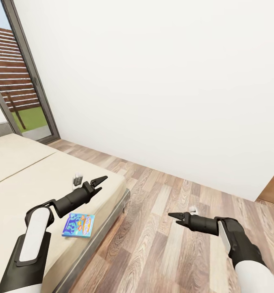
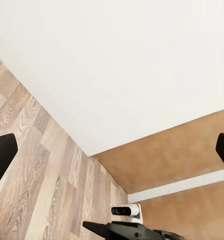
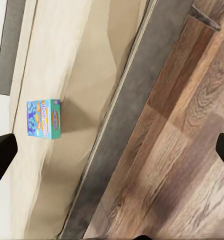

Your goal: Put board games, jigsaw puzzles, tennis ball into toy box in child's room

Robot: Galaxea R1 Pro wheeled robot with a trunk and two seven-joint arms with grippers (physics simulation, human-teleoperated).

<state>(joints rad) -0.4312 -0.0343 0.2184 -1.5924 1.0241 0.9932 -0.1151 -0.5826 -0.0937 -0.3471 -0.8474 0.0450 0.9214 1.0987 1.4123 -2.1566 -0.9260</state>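
Over the bed's (image 1: pixel 27 179) near edge the left gripper (image 1: pixel 99 181) hangs with jaws spread, empty; the right gripper (image 1: pixel 174 217) looks open over the floor. The blue board game (image 1: pixel 78 225) lies flat by that edge: light, stiff, thin, best pinched across an overhanging side.

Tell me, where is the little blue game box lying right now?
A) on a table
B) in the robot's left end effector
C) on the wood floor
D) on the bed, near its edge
D: the light blue board game lies flat on the cream bed near its edge, with nothing gripping it.
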